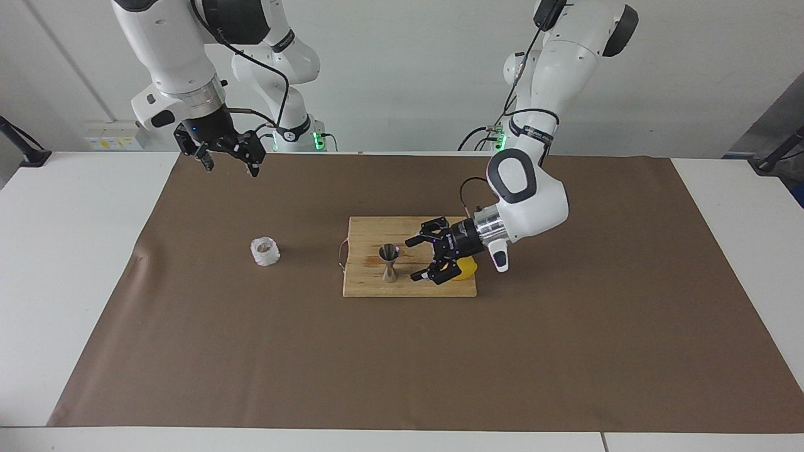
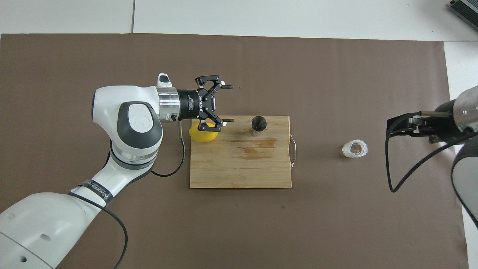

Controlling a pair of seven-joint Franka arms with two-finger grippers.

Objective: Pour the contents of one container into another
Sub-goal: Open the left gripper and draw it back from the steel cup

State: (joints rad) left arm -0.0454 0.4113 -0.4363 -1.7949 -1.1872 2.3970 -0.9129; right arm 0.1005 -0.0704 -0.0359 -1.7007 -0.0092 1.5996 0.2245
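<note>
The left gripper (image 1: 422, 258), jaws spread and empty, is hovering over the wooden cutting board (image 1: 370, 287) and partly hiding the yellow lemon (image 2: 203, 136). The small steel hourglass-shaped jigger (image 1: 389, 262) is standing upright on the board, apparently empty. The squat clear faceted glass cup (image 1: 265, 251) is sitting on the brown mat toward the right arm's end, contents unclear. The right gripper (image 1: 230, 161) is waiting open, cut off in the overhead view.

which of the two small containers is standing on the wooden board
The steel jigger stands upright on the cutting board, beside the lemon. The clear glass cup sits off the board on the brown mat, toward the right arm's end.
</note>
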